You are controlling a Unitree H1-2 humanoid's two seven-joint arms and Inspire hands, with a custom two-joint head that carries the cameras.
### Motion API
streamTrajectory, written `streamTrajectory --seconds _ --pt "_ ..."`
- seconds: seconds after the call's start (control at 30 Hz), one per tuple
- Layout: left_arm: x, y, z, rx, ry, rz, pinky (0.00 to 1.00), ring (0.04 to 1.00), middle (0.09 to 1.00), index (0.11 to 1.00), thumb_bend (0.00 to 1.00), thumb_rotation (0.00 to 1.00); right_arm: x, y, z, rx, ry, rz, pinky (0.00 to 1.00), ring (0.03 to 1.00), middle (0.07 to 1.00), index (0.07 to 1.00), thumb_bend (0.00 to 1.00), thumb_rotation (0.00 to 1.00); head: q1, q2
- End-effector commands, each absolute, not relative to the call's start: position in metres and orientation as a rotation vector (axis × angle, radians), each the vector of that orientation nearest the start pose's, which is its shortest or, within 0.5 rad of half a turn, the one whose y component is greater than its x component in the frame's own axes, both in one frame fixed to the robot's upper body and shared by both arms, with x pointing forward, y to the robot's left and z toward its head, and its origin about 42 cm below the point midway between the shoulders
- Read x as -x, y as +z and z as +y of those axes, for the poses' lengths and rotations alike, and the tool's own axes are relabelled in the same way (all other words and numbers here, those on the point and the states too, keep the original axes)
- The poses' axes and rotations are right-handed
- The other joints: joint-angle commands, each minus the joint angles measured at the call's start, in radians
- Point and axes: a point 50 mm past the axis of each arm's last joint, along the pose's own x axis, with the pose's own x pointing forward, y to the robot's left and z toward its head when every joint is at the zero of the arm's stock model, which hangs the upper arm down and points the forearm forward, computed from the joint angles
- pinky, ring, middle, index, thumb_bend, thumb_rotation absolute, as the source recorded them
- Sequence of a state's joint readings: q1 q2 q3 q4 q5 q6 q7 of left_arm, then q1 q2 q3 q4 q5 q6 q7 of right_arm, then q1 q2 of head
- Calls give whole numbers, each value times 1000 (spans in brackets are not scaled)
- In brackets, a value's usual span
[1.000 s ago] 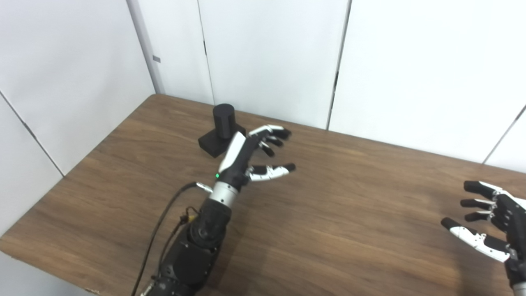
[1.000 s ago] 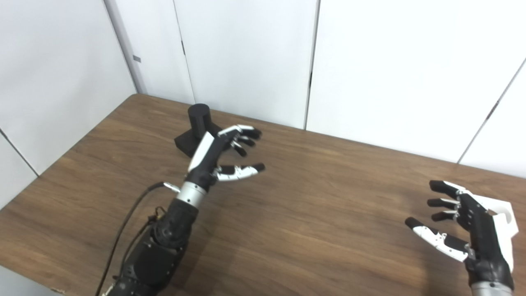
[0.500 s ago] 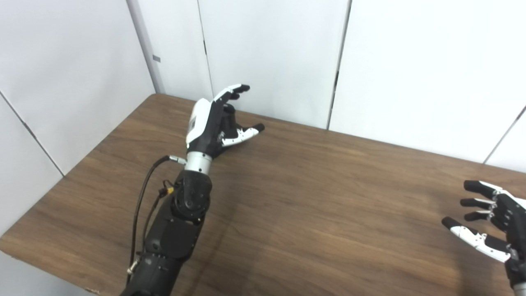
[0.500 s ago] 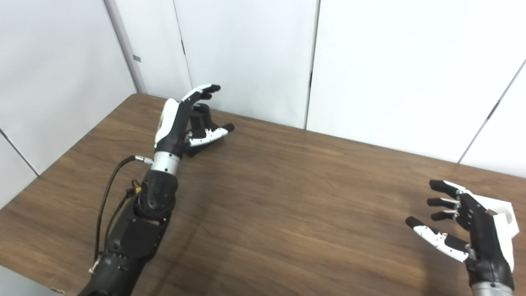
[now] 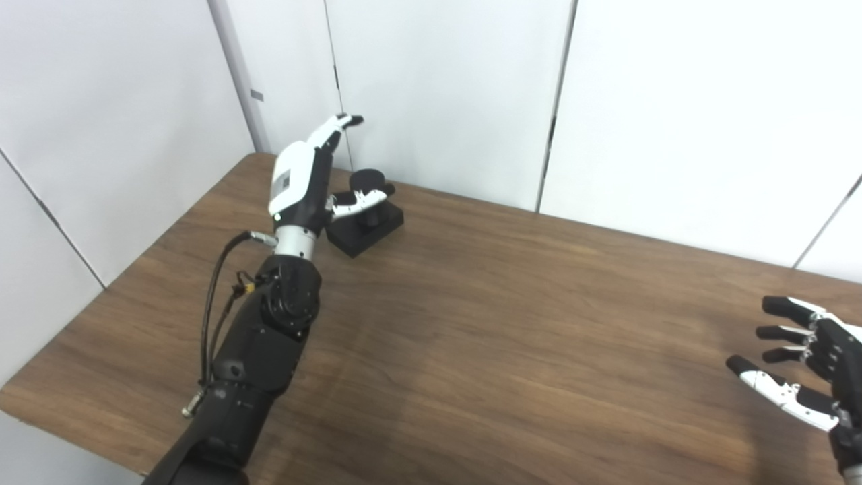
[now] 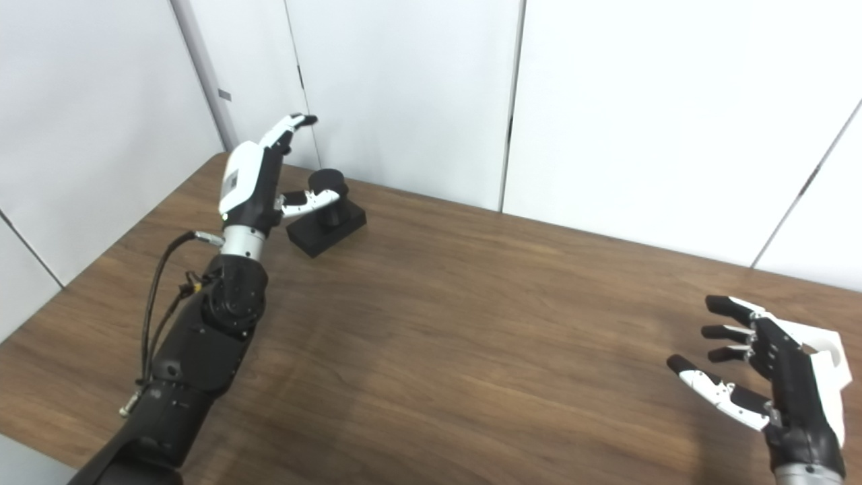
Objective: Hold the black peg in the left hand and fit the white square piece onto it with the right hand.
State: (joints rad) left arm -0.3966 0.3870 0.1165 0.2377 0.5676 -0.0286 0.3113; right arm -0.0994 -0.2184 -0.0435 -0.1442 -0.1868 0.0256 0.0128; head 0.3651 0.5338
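Left hand spread beside the peg, right hand waiting over the white piece

I judge the black peg point(image 5: 367, 195) stiff, light and probably smooth plastic, so I would wrap the upright cylinder rather than its flat base, which offers only thin edges. It is a matte black round post on a square block, standing at the far left of the desk point(image 5: 512, 337). My left hand point(image 5: 303, 182) is just left of it, fingers point(image 5: 333, 128) apart and raised, thumb reaching across in front of the post, holding nothing. At the near right, my right hand point(image 6: 774, 377) hangs empty with fingers apart, and the white square piece point(image 6: 825, 367) shows behind it, with a round hole inside it.
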Motion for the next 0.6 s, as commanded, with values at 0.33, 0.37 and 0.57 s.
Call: streamTrajectory --seconds 0.33,0.37,0.57 --pt "-411 249 366 -1043 591 -164 945 1000 999 905 1000 438 -315 196 -277 414 -41 -299 515 642 755 710 500 0 2 -1" --pt "-412 249 366 -1060 588 -138 955 1000 1000 909 1000 453 -315 196 -277 410 -42 -297 517 642 754 710 501 0 3 4" --pt "-415 240 366 -1150 548 -27 894 1000 1000 883 1000 565 -316 194 -278 413 -37 -308 502 638 753 708 496 0 3 5"
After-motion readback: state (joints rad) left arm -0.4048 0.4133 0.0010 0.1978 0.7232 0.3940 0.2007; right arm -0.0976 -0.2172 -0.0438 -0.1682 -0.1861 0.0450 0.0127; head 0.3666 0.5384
